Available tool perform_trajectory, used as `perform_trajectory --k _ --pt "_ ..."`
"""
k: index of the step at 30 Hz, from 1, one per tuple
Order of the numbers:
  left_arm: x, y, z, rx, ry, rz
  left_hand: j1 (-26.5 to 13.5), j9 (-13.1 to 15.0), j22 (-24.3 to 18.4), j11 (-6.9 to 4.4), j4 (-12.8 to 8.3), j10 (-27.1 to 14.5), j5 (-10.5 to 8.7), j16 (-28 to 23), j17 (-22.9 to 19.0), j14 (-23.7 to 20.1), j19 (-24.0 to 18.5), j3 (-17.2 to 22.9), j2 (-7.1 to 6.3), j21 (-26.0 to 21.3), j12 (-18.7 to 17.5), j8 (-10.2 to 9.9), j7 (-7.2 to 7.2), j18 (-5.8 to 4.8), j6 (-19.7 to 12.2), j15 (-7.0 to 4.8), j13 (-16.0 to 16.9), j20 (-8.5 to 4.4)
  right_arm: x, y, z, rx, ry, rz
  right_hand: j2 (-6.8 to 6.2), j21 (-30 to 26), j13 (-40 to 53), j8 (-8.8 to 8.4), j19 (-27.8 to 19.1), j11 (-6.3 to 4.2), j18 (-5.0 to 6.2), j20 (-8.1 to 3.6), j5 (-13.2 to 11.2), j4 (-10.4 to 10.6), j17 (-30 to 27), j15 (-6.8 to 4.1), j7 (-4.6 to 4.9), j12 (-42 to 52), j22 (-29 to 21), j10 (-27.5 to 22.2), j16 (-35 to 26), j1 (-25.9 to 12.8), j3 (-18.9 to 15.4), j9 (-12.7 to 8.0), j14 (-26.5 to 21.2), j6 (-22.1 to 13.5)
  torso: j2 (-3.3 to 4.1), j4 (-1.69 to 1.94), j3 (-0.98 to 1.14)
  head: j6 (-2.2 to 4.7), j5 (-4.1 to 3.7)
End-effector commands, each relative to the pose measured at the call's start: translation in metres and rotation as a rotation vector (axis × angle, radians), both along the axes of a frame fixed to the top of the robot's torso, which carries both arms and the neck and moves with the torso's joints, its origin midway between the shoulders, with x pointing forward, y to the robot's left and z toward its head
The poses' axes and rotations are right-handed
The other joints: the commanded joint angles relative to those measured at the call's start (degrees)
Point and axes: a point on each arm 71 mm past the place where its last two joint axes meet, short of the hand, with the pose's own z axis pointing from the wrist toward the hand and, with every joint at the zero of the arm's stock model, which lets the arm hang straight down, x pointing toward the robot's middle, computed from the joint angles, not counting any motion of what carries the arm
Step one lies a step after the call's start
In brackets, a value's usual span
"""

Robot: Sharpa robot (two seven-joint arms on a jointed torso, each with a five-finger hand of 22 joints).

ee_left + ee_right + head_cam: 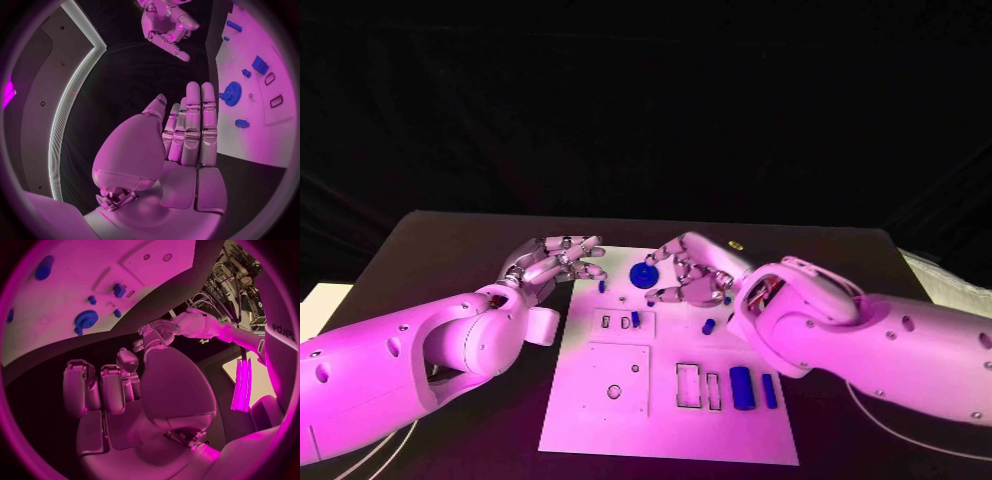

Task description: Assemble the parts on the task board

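The white task board lies in the middle of the black table. A blue gear sits near its far edge, with small blue parts and two blue bars closer to me. My left hand hovers off the board's far left corner, fingers straight and together, holding nothing. My right hand hangs just right of the gear, fingers loosely bent and empty. The gear lies below its fingertips, apart from them.
Rectangular slots and a square plate with holes mark the board's near half. Bare black table surrounds the board on the left and far side. In the left wrist view the right hand is across from the gear.
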Motion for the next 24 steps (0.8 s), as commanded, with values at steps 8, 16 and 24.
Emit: perform_trajectory --k 8,16,24 --pt "-0.015 -0.008 -0.013 0.571 0.192 -0.348 -4.6 3.1 34.4 -4.83 4.8 7.0 -0.4 61.2 56.2 5.4 10.0 -3.7 0.2 34.1 18.1 5.0 -3.48 -2.99 4.4 -3.99 15.6 -4.86 0.023 -0.072 0.026 0.175 0.207 -0.106 2.27 -1.1 -0.9 0.54 -1.6 -0.17 1.42 -0.33 1.7 0.0 1.6 0.06 -0.35 -0.7 -2.1 -0.7 -1.4 1.6 0.0 0.1 2.9 0.8 -1.02 -0.58 0.87 -0.29 0.78" --pt "-0.007 -0.016 0.005 0.971 0.251 -0.431 -13.3 7.5 57.6 -5.84 8.9 5.0 -5.77 72.8 69.8 8.6 15.1 -10.3 0.08 51.8 42.0 12.2 -5.45 -5.93 3.9 -5.14 37.5 -5.49 0.028 -0.089 0.025 0.169 0.26 -0.15 2.55 -1.8 -2.3 0.42 -2.3 -0.15 1.66 -0.39 3.4 0.3 0.5 0.05 -0.32 -2.2 -3.2 -1.7 -2.3 1.3 -0.8 0.0 2.6 0.6 -1.31 -0.89 1.37 -0.45 1.04" --pt "0.012 -0.034 0.018 1.171 0.19 -0.409 -14.5 14.1 62.3 -7.15 9.0 5.2 -5.59 72.8 69.8 8.6 16.4 -15.8 2.73 55.0 54.0 20.3 -6.91 -6.73 2.6 -6.28 49.7 -6.62 0.031 -0.089 0.02 0.141 0.298 -0.153 2.63 -2.3 -3.6 0.34 -2.8 -0.11 1.85 -0.38 2.4 0.8 -0.3 0.07 -0.28 -3.5 -4.1 -2.5 -2.9 0.8 -1.6 0.0 2.5 0.4 -1.64 -0.56 1.4 -0.78 1.02"
